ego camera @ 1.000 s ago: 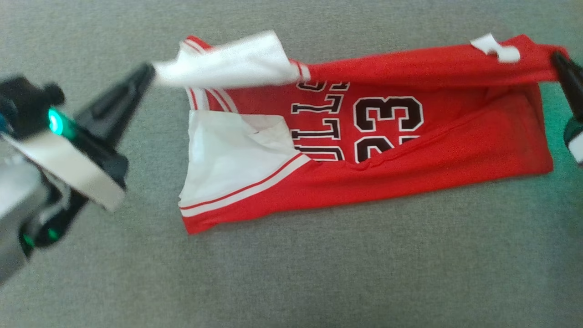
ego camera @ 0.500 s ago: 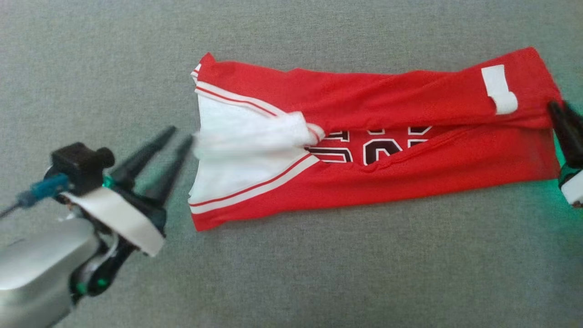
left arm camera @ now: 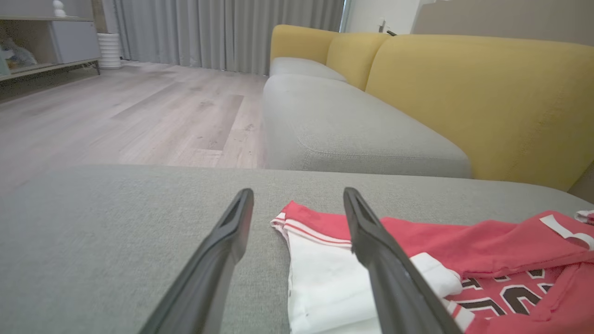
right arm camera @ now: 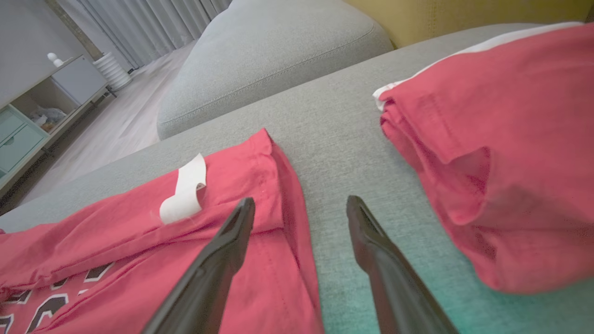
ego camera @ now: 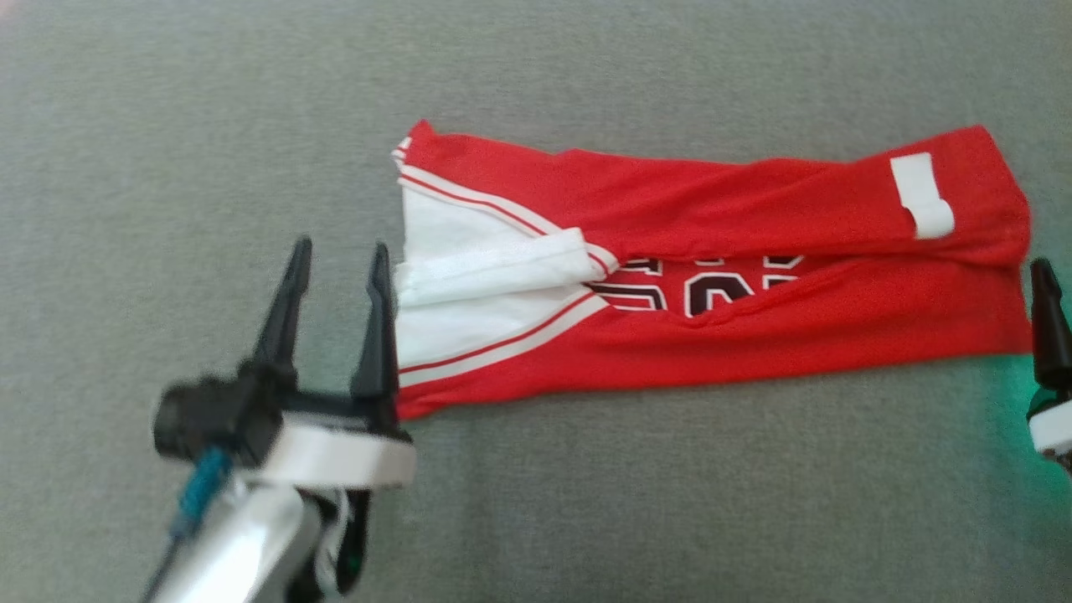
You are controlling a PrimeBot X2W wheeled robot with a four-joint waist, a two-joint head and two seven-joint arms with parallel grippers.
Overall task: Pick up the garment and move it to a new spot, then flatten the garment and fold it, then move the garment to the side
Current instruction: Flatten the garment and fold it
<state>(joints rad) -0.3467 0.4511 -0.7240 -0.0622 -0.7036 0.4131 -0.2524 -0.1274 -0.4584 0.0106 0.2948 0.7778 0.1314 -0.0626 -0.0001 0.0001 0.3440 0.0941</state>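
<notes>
The garment (ego camera: pixel 712 276), a red jersey with dark white-edged numbers and white sleeve parts, lies on the grey cushion (ego camera: pixel 586 502), folded lengthwise into a long band. Its upper flap covers most of the lettering. My left gripper (ego camera: pixel 339 251) is open just off the garment's left end, its right finger by the white sleeve. In the left wrist view the left gripper (left arm camera: pixel 298 191) holds nothing, and the garment (left arm camera: pixel 487 241) lies to the right. A finger (ego camera: pixel 1047 318) of my right gripper stands at the garment's right end. That right gripper (right arm camera: pixel 300 200) is open over the garment's (right arm camera: pixel 139 232) hem edge.
A smaller plain red piece (right arm camera: pixel 510 139) with a white edge lies on the cushion right of my right gripper. Behind are a yellow sofa backrest (left arm camera: pixel 464 93), another grey seat cushion (left arm camera: pixel 352 134), a wooden floor (left arm camera: pixel 139 106) and a cabinet (right arm camera: pixel 28 120).
Both grippers opened and let go of the garment. Its lifted upper edge dropped forward over the lettering. My left gripper moved down and slightly right in the head view, which also shifted.
</notes>
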